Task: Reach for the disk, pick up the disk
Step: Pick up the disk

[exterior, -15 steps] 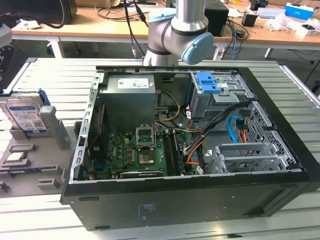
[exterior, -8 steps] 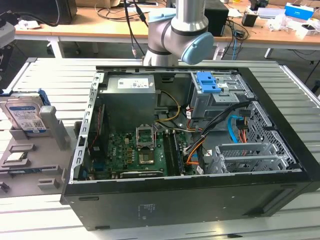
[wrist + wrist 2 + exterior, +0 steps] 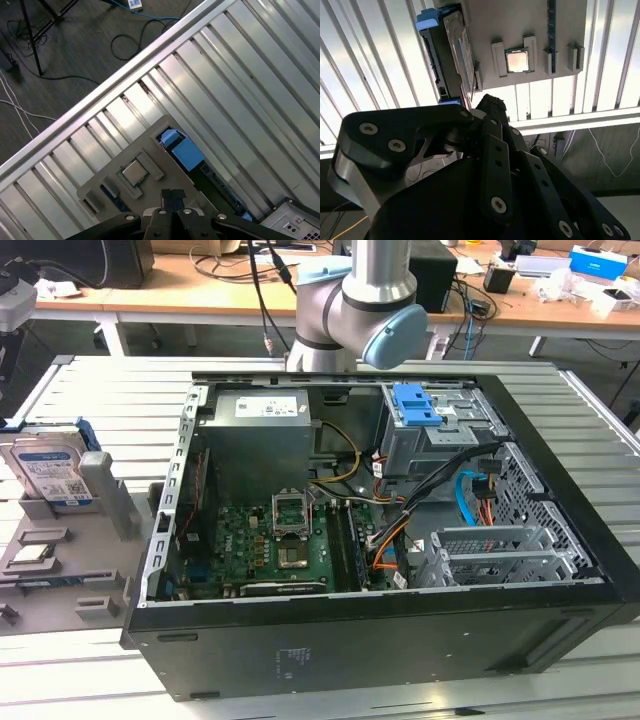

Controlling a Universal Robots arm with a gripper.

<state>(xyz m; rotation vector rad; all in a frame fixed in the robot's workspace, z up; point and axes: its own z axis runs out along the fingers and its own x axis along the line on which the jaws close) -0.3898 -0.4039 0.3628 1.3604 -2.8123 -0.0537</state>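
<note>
One slatted table (image 3: 100, 390) under everything, an open computer case (image 3: 400, 650) on it, the arm (image 3: 375, 300) up behind the case. Grey stand (image 3: 70, 570) at the exterior view's left, just beside the case. Disk (image 3: 50, 475) on edge in a slot of that stand, label face showing in the exterior view, thin edge up, long axis seemingly level along the slot. Gripper (image 3: 172, 199) over the stand, apart from the disk, fingers (image 3: 168, 200) together on nothing. Reaching step likely in hand; no grip yet. Calls for fingers parted wider than the thin side and set across the flat faces
</note>
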